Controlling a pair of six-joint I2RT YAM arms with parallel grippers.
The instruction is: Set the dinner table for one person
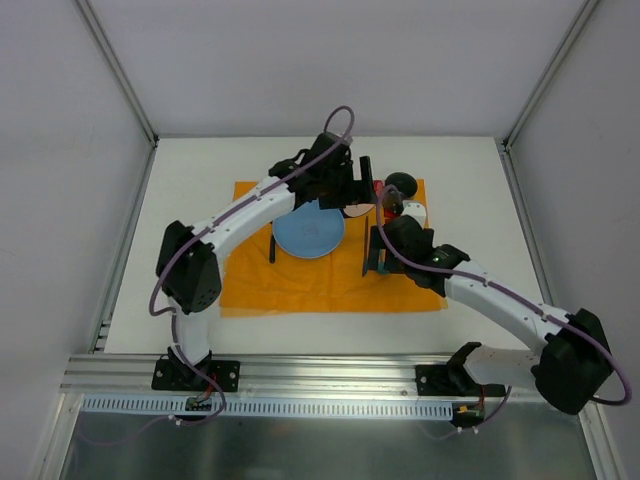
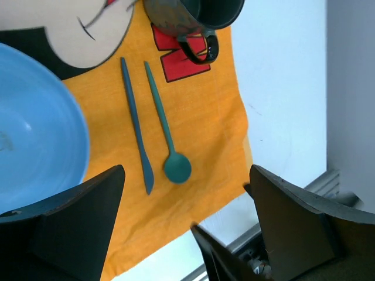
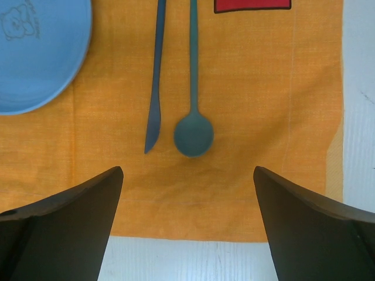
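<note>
The dinner table [image 1: 200, 180] lies flat and white in front of my two bases. From above, its long axis seems to run left to right, parallel to the aluminium rail [image 1: 300, 372] along its near edge, and grey walls close it on the other sides. An orange placemat [image 1: 300, 290] sits about in the middle of it, its long sides also running left to right.

On the left half of the placemat rests a round blue plate [image 1: 308, 232]. My left gripper [image 2: 186, 193] hangs above the placemat just past the plate's right rim, its two fingers spread wide with nothing between them.

To the right of the plate lie a blue knife [image 3: 156, 76] and a teal spoon [image 3: 193, 117], side by side and almost parallel, close but apart. Both lie across the table's long axis: the knife's blade tip and the spoon's bowl point toward the near edge, the handles away from it. Beyond the handles, a dark mug [image 2: 193, 23] stands at the placemat's far right corner.

My right gripper [image 3: 187, 193] hovers over the knife and spoon, fingers wide apart and holding nothing. Bare white tabletop shows past the placemat's right edge.
</note>
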